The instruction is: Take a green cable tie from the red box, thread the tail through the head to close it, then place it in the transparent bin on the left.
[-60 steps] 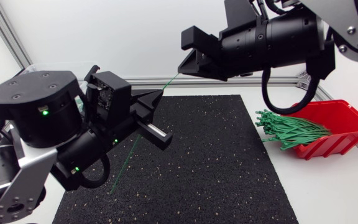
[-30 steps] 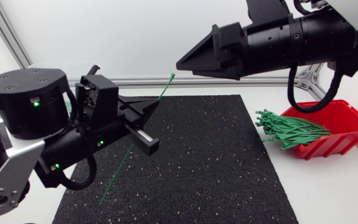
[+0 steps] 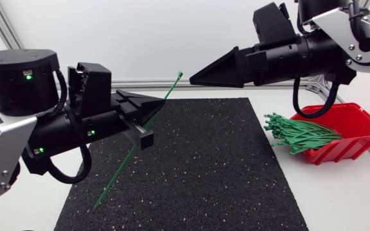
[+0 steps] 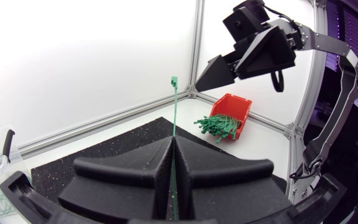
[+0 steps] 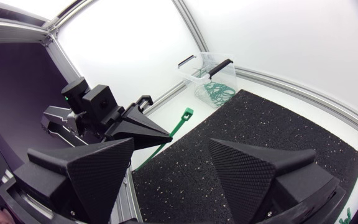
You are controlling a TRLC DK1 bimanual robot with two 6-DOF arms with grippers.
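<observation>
My left gripper (image 3: 158,104) is shut on a green cable tie (image 3: 128,157), which is straight and unlooped. The tie slants from its head (image 3: 179,76) near the mat's far edge down to a tail low over the near-left mat. In the left wrist view the tie (image 4: 173,118) rises from between the closed fingers (image 4: 135,171). My right gripper (image 3: 194,78) hangs open just right of the tie head, not touching it. Its two fingers (image 5: 86,168) stand wide apart, with the tie head (image 5: 186,113) ahead of them. The red box (image 3: 352,125) at the right holds several green ties (image 3: 300,136).
A black speckled mat (image 3: 223,173) covers the table's middle. The transparent bin (image 5: 207,78), with looped green ties inside, stands past the mat's far-left corner behind my left arm. An aluminium frame rail (image 3: 236,83) runs along the back edge.
My right gripper opened, let go of the tie's head end and drew back to the right. The left arm swung, and the tie's tail moved left and lower.
</observation>
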